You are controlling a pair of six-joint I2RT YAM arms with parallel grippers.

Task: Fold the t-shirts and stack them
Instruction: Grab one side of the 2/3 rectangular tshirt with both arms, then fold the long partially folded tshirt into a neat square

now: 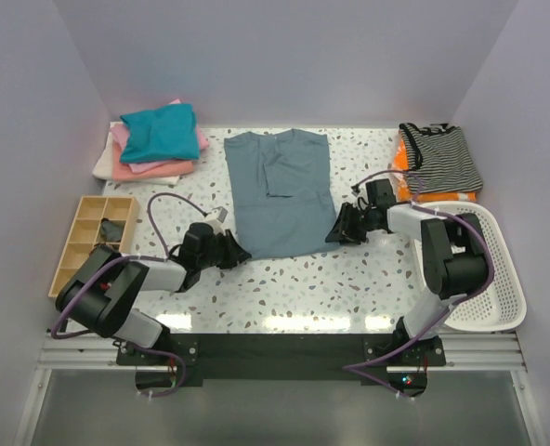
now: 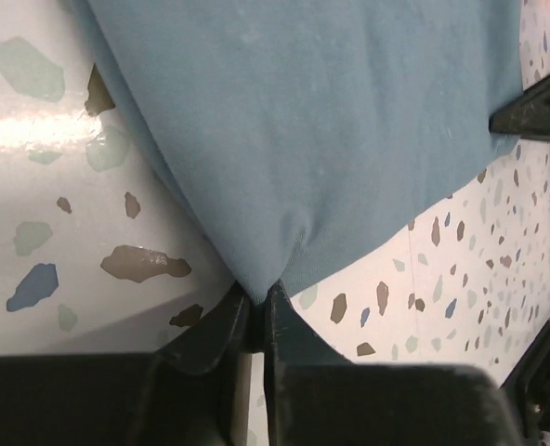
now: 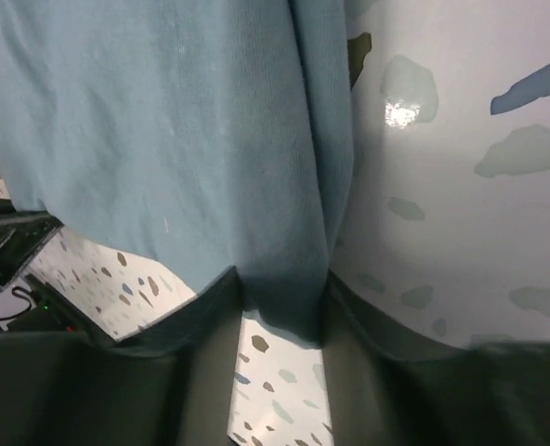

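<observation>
Pinching the near-left corner of the slate-blue t-shirt [image 1: 280,190], stretched lengthwise away from us, in our left gripper [image 2: 256,311], we cannot tell whether our right gripper [image 3: 280,311], straddling its near-right corner, grips.

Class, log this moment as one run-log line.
phase: folding | left gripper: shut on slate-blue t-shirt, near-left corner | right gripper: closing on near-right corner | folded stack: far-left

Left claw [image 2: 256,302] clamped, right claw [image 3: 282,297] closing, arms low

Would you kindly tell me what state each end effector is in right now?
Left end effector: closed on the slate-blue t-shirt corner.
Right end effector: straddles the hem; grip cannot be told.
</observation>
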